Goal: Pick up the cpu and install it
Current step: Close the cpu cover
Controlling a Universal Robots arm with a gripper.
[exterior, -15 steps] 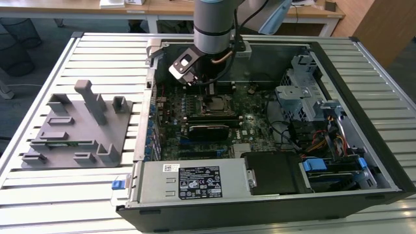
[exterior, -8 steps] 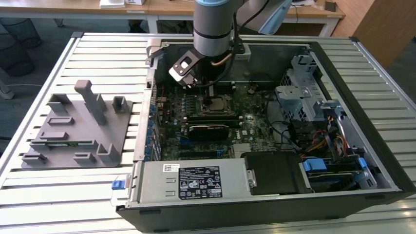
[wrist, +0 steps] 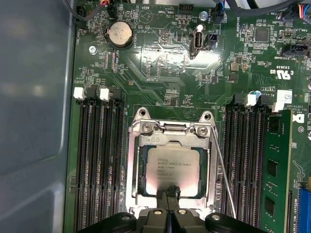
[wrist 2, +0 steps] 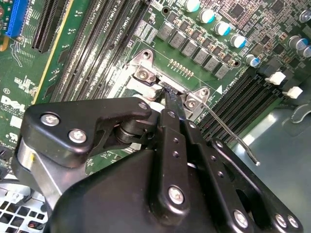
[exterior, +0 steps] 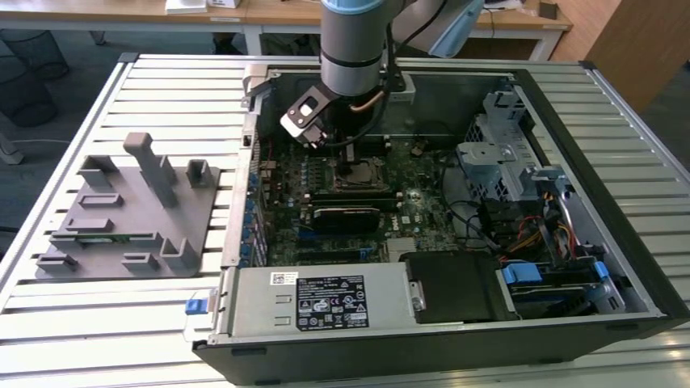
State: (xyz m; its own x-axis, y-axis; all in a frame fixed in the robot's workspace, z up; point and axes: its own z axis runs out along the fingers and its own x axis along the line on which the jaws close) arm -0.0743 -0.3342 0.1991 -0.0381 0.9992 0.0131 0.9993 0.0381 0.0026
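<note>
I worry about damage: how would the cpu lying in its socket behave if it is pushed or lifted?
The cpu is a flat metal-topped plate, so probably stiff and rather slippery. Lying inside the socket frame, it would likely not slide sideways. Being thin, it offers little edge to grip.

Desk [exterior: 161, 89]: pale slatted metal top, spreading on every side of the tool [exterior: 350, 166]; the slats are brightest at the near edge, to the exterior view's left of the tool.
Floor [exterior: 76, 73]: dark grey-blue, beyond the desk edge, to the exterior view's left of the tool.
Bins [exterior: 32, 48]: black wire mesh, standing on the floor, well apart from the tool.
Tables [exterior: 280, 11]: light wood tops with white legs, behind the tool.
Panel [exterior: 631, 40]: brown wood, behind the tool to the exterior view's right.
</note>
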